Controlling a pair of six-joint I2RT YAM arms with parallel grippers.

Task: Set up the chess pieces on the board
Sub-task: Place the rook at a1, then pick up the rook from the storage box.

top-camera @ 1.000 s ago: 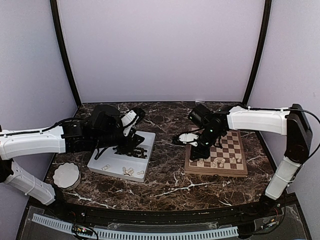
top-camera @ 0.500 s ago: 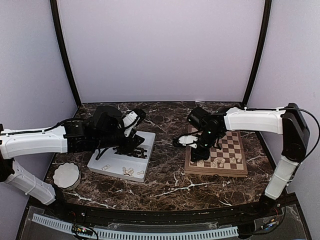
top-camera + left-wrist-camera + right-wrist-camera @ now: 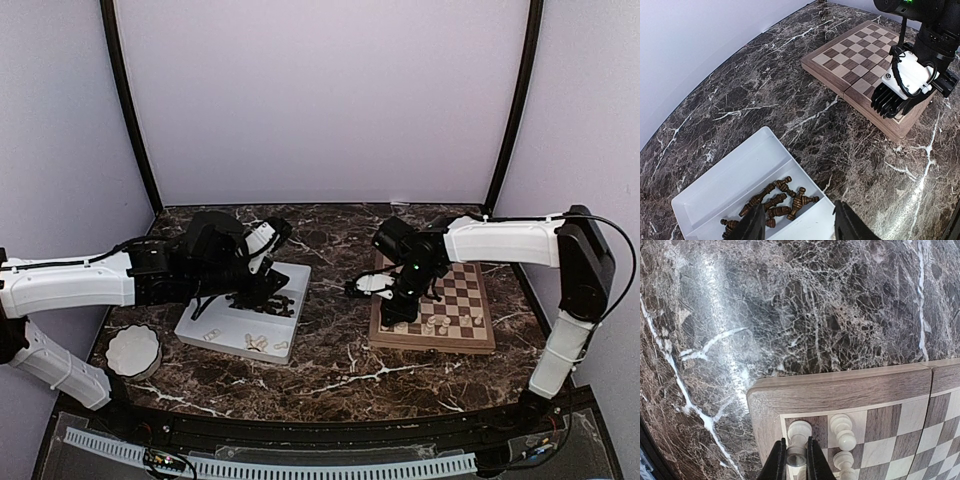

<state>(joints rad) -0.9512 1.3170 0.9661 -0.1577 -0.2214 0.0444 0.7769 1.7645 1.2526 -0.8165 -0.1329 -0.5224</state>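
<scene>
Pale cream wood, carved into a round knob on a slim stem: one tiny chessman [image 3: 799,431] stands upright at the corner square of the square wooden chessboard [image 3: 840,385]. It is pinched between the thin black fingers [image 3: 777,462] of the right end effector [image 3: 796,460], which is closed narrowly on it. Two more cream chessmen [image 3: 842,432] stand just beside it, and the top view shows a short row of them along the board's near edge. The board has smooth light and dark brown checks inside a grained tan border crossed by a seam. Compared with a second ago, the right arm has drawn a little to the left and nearer, bringing its end effector lower over the board's near-left corner. The left arm has hardly shifted. The left end effector [image 3: 800,227] hovers with its fingers [image 3: 752,225] moderately apart and nothing between them, above a white rectangular divided tray [image 3: 715,185]. One compartment holds dark brown turned chessmen [image 3: 775,202] lying on their sides in a loose heap. The nearer compartment holds a few loose cream pieces [image 3: 258,342]. A white scalloped bowl [image 3: 133,350] sits left of the tray on the glossy dark brown marble bench [image 3: 330,365], which is veined with white.
</scene>
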